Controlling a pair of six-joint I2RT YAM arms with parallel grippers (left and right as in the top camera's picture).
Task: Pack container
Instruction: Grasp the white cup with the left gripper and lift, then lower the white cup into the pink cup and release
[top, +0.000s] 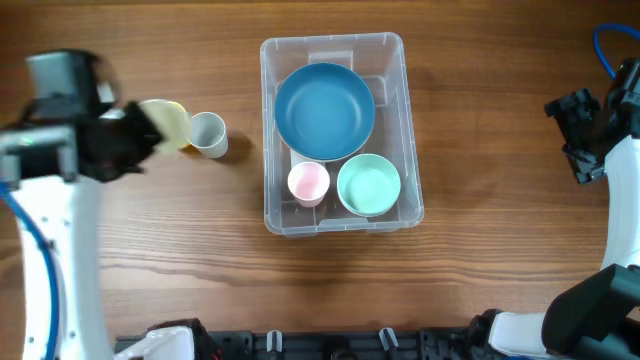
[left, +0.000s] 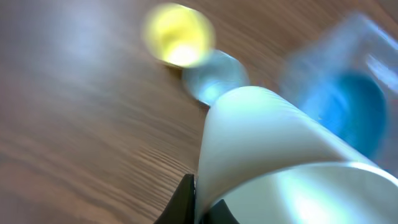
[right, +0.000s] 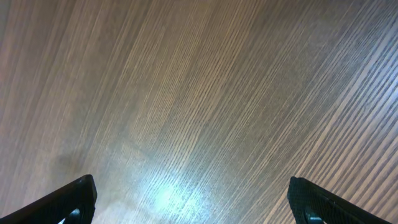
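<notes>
Container (top: 335, 47) mid-table, partly filled; my left gripper (top: 145, 130) holds a pale cup high above the table, right gripper (right: 191, 186) wide and empty, so next I carry the held cup to the container and let go.

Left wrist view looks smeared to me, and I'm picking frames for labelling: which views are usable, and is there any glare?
Left wrist: blurred throughout, the yellow cup and the container only soft blobs, a pale out-of-focus shape filling the foreground. Overhead: sharp and evenly lit. Right wrist: crisp wood grain, one bright glare patch on the table low in frame.
</notes>
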